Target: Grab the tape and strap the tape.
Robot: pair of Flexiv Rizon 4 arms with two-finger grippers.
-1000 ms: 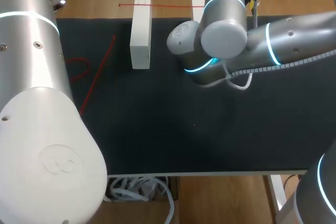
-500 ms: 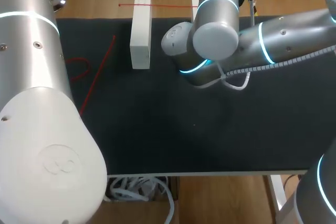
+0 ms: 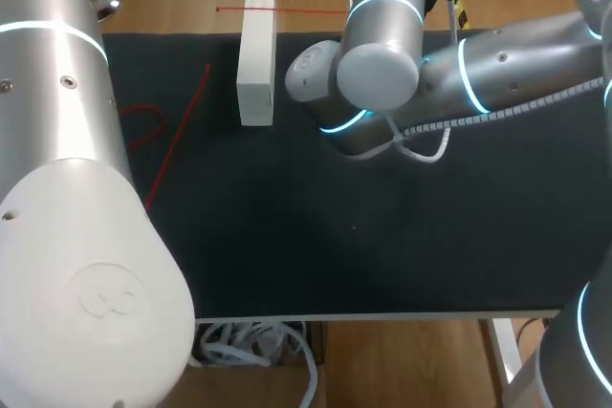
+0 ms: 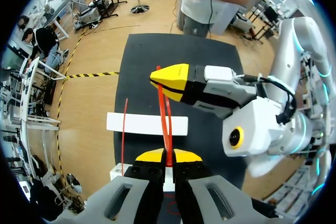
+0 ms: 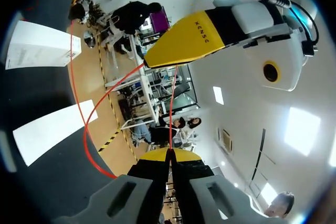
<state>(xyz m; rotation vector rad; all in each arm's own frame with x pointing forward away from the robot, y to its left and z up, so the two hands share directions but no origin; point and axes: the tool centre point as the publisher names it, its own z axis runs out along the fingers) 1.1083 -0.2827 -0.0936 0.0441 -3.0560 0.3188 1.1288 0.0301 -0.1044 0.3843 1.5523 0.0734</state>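
Observation:
The tape is a thin red strap (image 4: 164, 114). In the left wrist view my left gripper (image 4: 168, 156) is shut on one end of it. Just ahead, my right gripper (image 4: 167, 81) pinches the same strap above a white block (image 4: 142, 124). The right wrist view shows my right gripper (image 5: 170, 153) shut on the strap (image 5: 171, 108), facing the left gripper (image 5: 152, 60), with a long red loop (image 5: 79, 114) hanging toward the mat. In the head view my right arm (image 3: 382, 45) reaches over the far middle and both grippers are out of view past the top edge; red strap (image 3: 177, 140) lies on the mat at left.
Two white blocks (image 5: 39, 51) (image 5: 50, 129) lie side by side at the far edge of the black mat (image 3: 382, 236); one block (image 3: 255, 59) shows in the head view. My left arm's big white housing (image 3: 67, 188) fills the left side.
My right arm has swung a little to the left over the far side of the mat. The white block and the strap on the mat have not moved.

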